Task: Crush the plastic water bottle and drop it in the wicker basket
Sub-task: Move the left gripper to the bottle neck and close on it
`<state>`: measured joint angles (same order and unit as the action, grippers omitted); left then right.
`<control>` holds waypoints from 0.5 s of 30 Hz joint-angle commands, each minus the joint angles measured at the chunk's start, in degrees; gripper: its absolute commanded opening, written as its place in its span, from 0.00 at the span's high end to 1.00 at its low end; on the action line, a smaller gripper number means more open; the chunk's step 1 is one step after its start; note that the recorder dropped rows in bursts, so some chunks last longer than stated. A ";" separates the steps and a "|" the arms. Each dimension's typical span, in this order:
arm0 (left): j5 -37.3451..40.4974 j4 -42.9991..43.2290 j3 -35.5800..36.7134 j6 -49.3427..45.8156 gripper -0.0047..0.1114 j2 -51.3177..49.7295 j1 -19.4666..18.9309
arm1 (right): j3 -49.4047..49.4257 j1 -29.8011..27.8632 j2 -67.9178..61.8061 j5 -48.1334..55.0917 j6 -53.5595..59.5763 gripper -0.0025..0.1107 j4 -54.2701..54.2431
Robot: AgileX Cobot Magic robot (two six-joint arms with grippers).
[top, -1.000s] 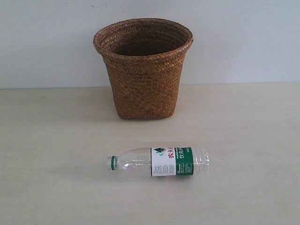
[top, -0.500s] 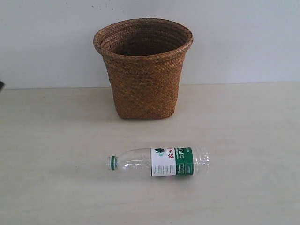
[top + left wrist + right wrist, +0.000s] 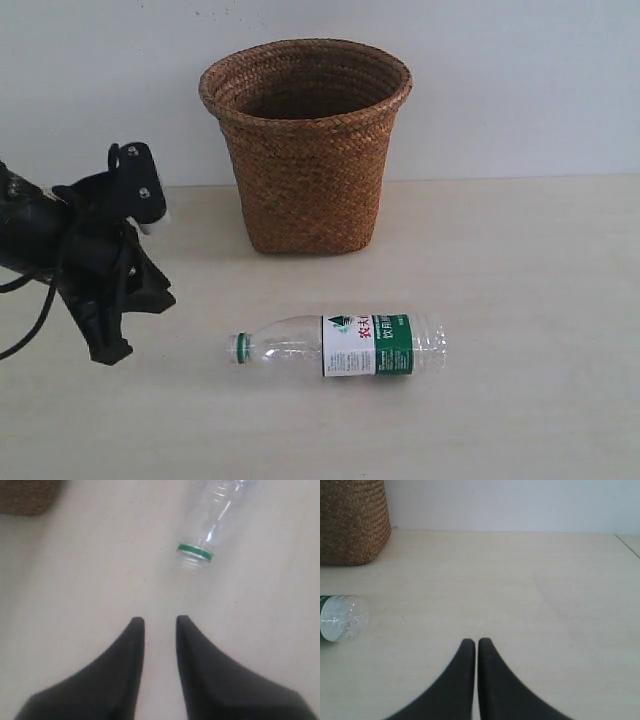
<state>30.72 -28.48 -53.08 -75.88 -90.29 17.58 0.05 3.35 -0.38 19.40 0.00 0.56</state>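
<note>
Your bottle (image 3: pixel 340 345) lies on its side on the table (image 3: pixel 520 280), at 6 o'clock from the basket (image 3: pixel 305 190), cap toward 9 o'clock. Your left gripper (image 3: pixel 158 621) hovers at the bottle's 9 o'clock, fingers slightly parted, empty. Your right gripper (image 3: pixel 476 642) is pinched together, holding nothing.

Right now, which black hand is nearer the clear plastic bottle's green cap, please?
The left hand: the green cap lies ahead of it; the right hand faces the base of the clear plastic bottle.

Left hand (image 3: pixel 160 622) hangs slightly agape; right hand (image 3: pixel 477 642) is closed.
</note>
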 commanded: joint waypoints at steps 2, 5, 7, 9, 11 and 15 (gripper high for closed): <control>1.84 -5.83 -0.26 -14.41 0.39 -4.76 0.43 | -0.05 -0.44 0.38 -0.45 0.00 0.98 0.03; 0.36 -14.84 -0.26 -23.33 0.32 -7.20 0.43 | -0.05 -0.44 0.38 -0.45 0.00 0.98 0.03; 0.92 -20.77 -0.26 -32.08 0.32 -8.79 0.43 | -0.05 -0.44 0.38 -0.45 0.00 0.98 0.03; 1.05 -25.47 -0.26 -39.92 0.32 -10.52 0.43 | -0.05 -0.44 0.38 -0.45 0.00 0.98 0.03; 0.64 -30.21 -0.26 -46.41 0.32 -12.91 0.43 | -0.05 -0.44 0.38 -0.45 0.00 0.98 0.03; 0.37 -30.62 -3.06 -46.31 0.32 -18.11 0.43 | -0.05 -0.44 0.38 -0.45 0.00 0.98 0.03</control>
<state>31.67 -57.97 -54.72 -121.47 -106.36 17.67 0.05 3.35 -0.38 19.40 0.00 0.56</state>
